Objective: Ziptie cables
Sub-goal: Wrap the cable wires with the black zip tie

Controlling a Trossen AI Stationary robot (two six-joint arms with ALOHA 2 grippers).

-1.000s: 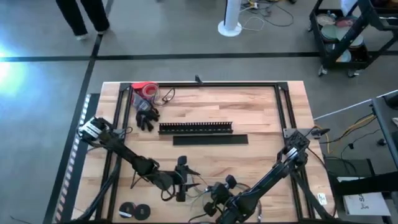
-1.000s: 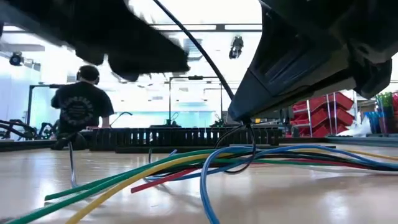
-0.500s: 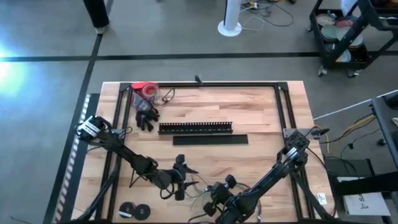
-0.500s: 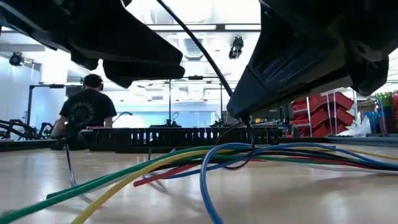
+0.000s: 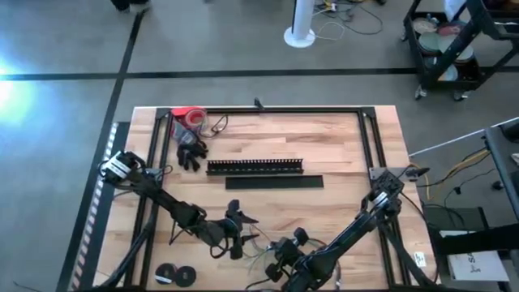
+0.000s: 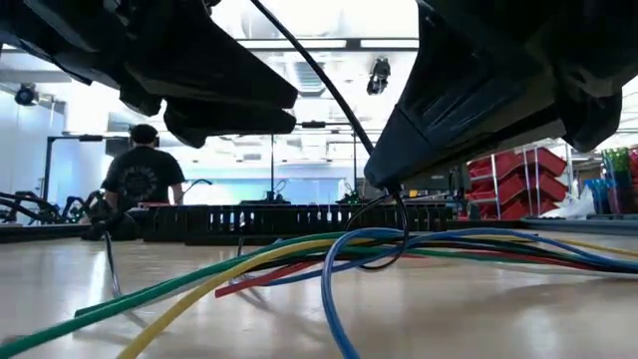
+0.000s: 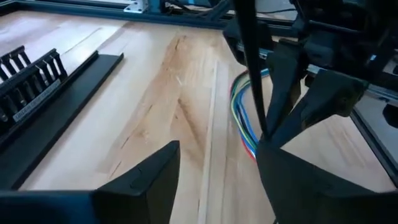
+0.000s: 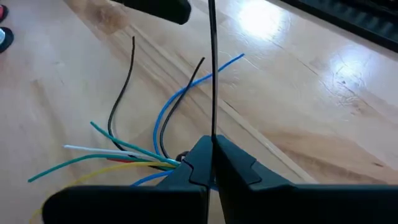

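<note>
Loose bundle of thin coloured cables, green, yellow, blue, red and black, lies fanned on the light wooden table at its near edge, between the two arms. Right gripper is clenched on a thin black zip tie standing upright just above the bundle's gathered end, while the left gripper hovers close beside with fingers spread, nothing between them. Well behind stand the long black slotted comb bar and flat black strip; black glove and red tape roll sit far-left; a person stands beyond the table.
</note>
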